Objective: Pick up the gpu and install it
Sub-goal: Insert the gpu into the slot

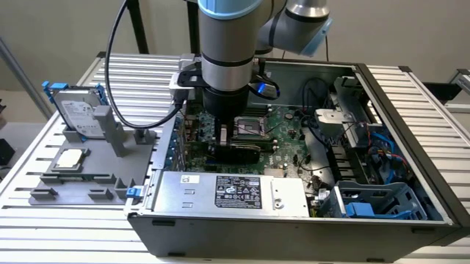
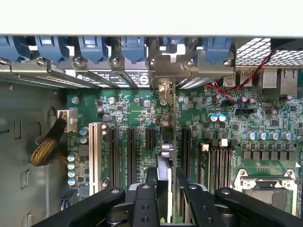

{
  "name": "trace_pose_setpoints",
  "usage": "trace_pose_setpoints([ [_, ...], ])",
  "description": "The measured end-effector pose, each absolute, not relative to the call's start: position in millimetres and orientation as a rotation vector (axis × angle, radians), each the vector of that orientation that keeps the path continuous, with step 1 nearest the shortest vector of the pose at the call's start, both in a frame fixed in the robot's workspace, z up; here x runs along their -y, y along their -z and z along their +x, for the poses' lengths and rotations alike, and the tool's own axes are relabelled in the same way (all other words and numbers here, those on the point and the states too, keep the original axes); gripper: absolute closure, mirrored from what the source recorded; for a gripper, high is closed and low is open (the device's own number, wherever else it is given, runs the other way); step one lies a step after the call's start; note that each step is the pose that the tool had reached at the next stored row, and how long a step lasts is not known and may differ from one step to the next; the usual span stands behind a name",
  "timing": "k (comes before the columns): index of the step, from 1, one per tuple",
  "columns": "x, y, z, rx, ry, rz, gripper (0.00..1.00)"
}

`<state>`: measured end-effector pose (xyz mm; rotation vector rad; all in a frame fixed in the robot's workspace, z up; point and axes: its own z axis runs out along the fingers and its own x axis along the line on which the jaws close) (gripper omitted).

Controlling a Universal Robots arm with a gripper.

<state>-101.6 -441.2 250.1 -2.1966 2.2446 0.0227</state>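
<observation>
My gripper [image 2: 165, 189] clamps the gpu [image 2: 166, 142] edge-on | card stands upright over the motherboard [image 2: 128, 111] slots inside the case [image 1: 411, 143] | picked up; seating apparently unfinished

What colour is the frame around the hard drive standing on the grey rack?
Blue, around the silver hard drive; clearest in the exterior view.

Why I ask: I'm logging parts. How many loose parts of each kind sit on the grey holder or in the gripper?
Silver hard drive with blue frame, on the grey plastic holder: 1
Small square silver chip, on the holder: 1
Thin flat gpu card, in the gripper: 1
Total: 3
</observation>
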Motion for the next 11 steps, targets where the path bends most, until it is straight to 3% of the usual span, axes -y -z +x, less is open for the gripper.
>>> trace_pose_setpoints([
  [2,441.2,-250.1,-101.7,-2.245,-0.024,-2.197,1.00],
  [3,441.1,-249.8,-102.1,-2.245,-0.024,-2.195,0.00],
  [11,441.2,-277.3,-101.6,-2.245,-0.023,-2.196,0.00],
])
